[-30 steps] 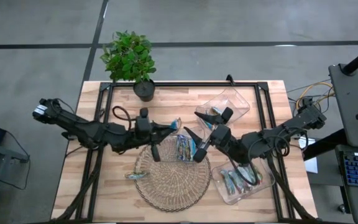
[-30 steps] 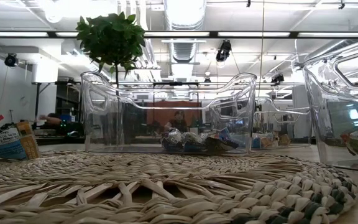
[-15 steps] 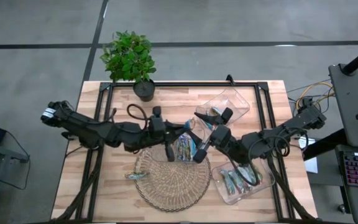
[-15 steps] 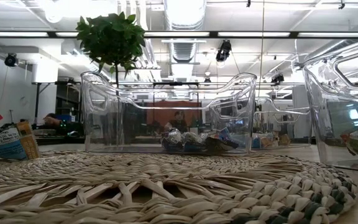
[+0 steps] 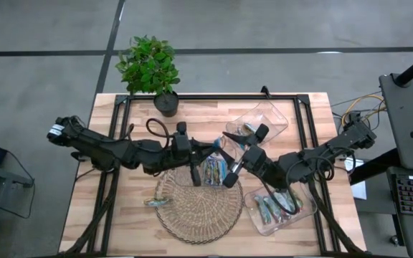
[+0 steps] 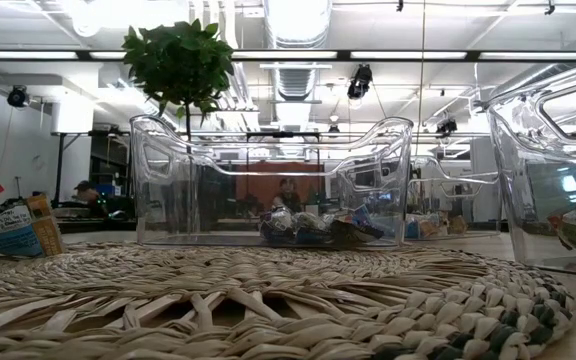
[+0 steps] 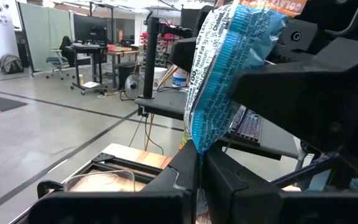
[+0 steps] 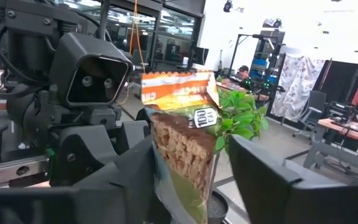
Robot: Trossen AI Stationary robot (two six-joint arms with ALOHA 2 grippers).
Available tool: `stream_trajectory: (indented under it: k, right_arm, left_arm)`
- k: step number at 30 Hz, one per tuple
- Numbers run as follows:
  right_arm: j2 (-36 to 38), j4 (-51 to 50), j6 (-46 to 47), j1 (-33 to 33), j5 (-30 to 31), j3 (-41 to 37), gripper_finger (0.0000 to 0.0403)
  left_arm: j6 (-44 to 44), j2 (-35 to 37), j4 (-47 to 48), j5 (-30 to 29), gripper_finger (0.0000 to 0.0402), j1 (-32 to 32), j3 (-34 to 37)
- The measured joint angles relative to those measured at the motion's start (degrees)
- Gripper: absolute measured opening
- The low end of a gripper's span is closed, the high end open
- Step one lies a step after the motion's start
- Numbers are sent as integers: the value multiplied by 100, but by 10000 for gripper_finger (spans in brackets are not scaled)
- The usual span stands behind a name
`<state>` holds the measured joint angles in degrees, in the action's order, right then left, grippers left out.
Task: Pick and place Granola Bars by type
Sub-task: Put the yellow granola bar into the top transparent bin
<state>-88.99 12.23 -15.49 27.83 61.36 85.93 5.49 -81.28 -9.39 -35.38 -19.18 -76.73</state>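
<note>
Change: over the last second the left gripper [image 5: 216, 153] advanced to meet the right gripper [image 5: 228, 166], mid-handover by my reading.
Bar: blue shiny-wrapped granola bar [image 7: 229, 68], above the round woven wicker mat [image 5: 199, 204].
Left fingers: clamped on its edge.
Right fingers: apart around it.
Writing: "100" readable.

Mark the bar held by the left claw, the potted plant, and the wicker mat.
Bar in left claw [image 7: 229, 68]: left wrist view, middle of its blue wrapper.
Potted plant [image 5: 148, 63]: high view, centre of the leaves.
Wicker mat [image 5: 196, 211]: high view, bare weave near its middle.
</note>
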Motion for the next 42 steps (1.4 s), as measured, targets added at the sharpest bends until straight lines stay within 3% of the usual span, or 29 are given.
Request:
stream_trajectory:
  k: [12,19,26,32,37,42]
  right_arm:
    - [-4,0,-28,0,-1,0,28]
    - [3,26,-438,0,-4,0,16]
    - [66,22,-445,-4,60,0,13]
    - [156,-73,-423,5,597,-2,12]
    - [583,-1417,685,-85,778,0,12]
    - [1140,-4064,3036,-551,-178,0,11]
  left_arm:
    - [58,0,-4,12,0,24,0]
    - [-8,43,42,-44,22,51,-72]
    - [-100,224,127,-31,106,240,-76]
    - [-89,313,131,-102,189,376,-91]
    - [-87,315,181,-60,249,396,-92]
    - [-94,330,277,-55,274,424,-92]
